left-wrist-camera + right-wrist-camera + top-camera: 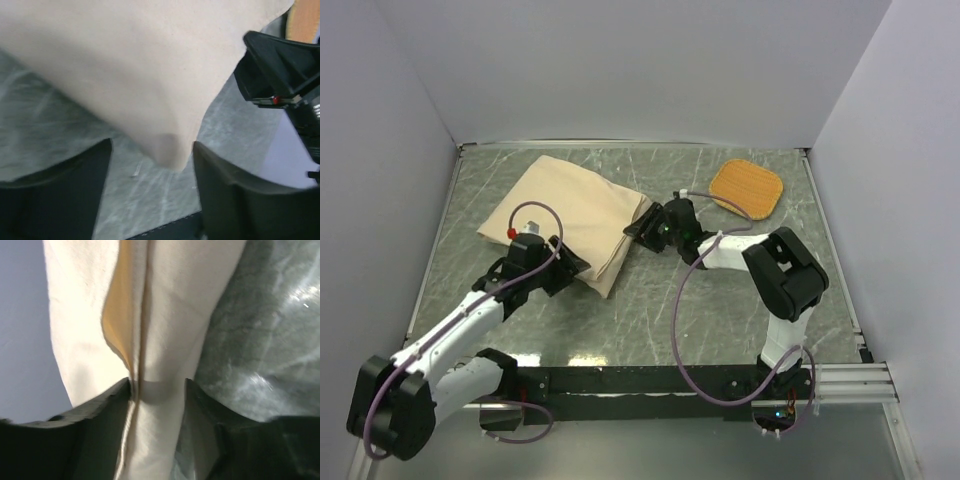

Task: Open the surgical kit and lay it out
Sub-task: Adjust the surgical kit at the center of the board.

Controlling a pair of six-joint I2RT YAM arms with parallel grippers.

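Left jaws: seen parted in the left wrist view, the left gripper is set around a rounded corner of the beige wrapping cloth. Bare tabletop shows on both sides of that corner, so nothing is clasped.
Right jaws: seen apart in the right wrist view, the right gripper has its gap filled by a seamed fold of the cloth. That fold is not squeezed.
Cloth, position: folded shut as a flat bundle, it is laid on the grey-green table, left of centre in the upper half of the overhead frame.
Cloth, long axis: it is run on a shallow diagonal from the frame's left middle down towards the centre, with one corner pointed at the lower centre.
Contact points: the left gripper is placed at the bundle's lower edge, the right gripper at its right-hand edge.
Orange woven pad: it is laid flat at upper right, apart from the cloth and just beyond the right gripper.
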